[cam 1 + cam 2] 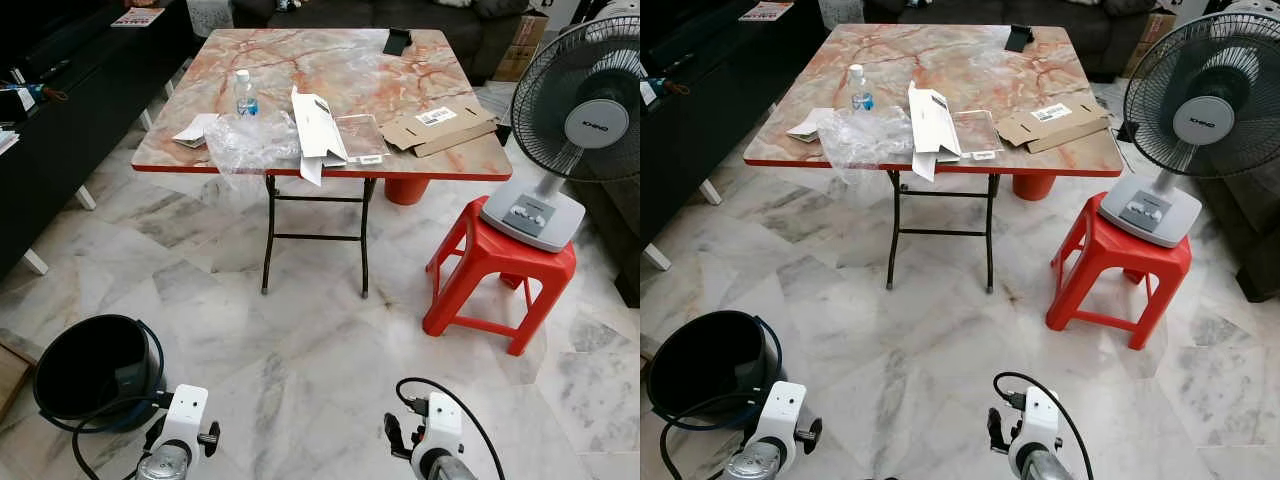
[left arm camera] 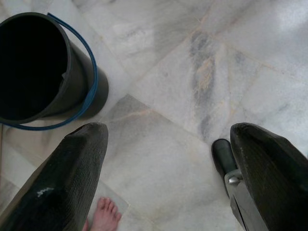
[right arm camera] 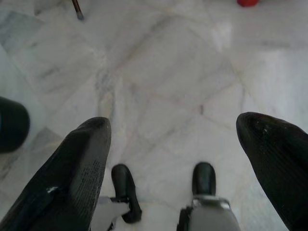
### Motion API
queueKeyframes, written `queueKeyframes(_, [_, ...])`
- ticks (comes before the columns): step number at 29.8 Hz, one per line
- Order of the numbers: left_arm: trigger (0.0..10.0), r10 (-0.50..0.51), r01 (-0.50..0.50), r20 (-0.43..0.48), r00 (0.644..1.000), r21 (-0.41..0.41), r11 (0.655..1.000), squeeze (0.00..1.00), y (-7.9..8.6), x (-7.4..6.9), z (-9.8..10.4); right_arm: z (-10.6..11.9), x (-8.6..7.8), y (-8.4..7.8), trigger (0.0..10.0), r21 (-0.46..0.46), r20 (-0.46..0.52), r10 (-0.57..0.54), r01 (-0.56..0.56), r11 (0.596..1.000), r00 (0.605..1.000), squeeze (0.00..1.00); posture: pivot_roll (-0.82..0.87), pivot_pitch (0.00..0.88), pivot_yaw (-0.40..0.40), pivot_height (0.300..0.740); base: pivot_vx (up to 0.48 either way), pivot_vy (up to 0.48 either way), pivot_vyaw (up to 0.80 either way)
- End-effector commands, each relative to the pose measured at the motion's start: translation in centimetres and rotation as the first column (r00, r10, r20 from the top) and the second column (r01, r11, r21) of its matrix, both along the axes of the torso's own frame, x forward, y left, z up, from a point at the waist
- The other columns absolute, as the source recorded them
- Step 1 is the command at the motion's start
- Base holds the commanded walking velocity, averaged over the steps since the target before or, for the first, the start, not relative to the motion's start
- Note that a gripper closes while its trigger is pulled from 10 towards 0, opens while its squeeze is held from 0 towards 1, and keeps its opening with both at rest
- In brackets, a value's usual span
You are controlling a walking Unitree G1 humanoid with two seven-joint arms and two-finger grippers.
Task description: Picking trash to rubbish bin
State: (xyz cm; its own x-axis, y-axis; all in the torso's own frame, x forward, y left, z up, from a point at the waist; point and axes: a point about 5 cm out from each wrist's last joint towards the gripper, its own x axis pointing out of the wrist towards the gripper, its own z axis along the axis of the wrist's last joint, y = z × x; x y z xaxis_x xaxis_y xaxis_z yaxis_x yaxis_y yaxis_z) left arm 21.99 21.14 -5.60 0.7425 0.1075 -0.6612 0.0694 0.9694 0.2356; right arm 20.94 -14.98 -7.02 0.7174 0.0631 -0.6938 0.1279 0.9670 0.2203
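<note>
Trash is lying at the table's (image 1: pixel 420 60) near edge: clear wrap (image 1: pixel 250 140), white card (image 1: pixel 315 125), bottle (image 1: pixel 245 93), cardboard (image 1: pixel 440 125). The bin (image 1: pixel 90 370) is sitting on the floor by my left gripper (image 2: pixel 168 159). My right gripper (image 3: pixel 173 154) is hanging low; both jaws are spread, holding nothing.

marble floor (image 1: pixel 300 360), folding table (image 1: pixel 330 60), red stool (image 1: pixel 495 265)
</note>
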Motion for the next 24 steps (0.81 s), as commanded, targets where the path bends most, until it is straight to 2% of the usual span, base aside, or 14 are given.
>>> queueKeyframes(1, [10.0,-0.01,0.01,-0.008,1.0,-0.003,1.0,0.0,-0.2,0.0,-0.1,0.1,0.2,-0.2,10.0,0.002,0.009,-0.016,0.016,1.0,1.0,0.0,0.07,0.05,0.014,0.74,0.0,0.0,0.0])
queueKeyframes(6, [10.0,-0.008,0.008,-0.002,1.0,-0.004,1.0,0.0,-0.2,0.2,0.1,0.2,0.2,-0.3,10.0,0.001,0.01,-0.019,0.019,1.0,1.0,0.0,0.08,0.036,0.012,0.74,0.0,0.0,0.0])
queueKeyframes(11, [10.0,0.04,-0.04,0.022,0.999,-0.013,0.999,0.0,0.1,0.6,0.4,-0.2,-0.3,-0.3,10.0,-0.008,-0.012,-0.001,0.001,1.0,1.0,0.0,0.09,0.005,-0.003,0.74,0.0,0.0,0.0])
queueKeyframes(24, [10.0,0.077,-0.077,0.021,0.997,-0.004,0.997,0.0,0.9,0.4,0.4,0.2,0.5,0.0,10.0,-0.001,0.0,-0.003,0.003,1.0,1.0,0.0,0.1,0.0,-0.008,0.74,0.0,0.0,0.0])
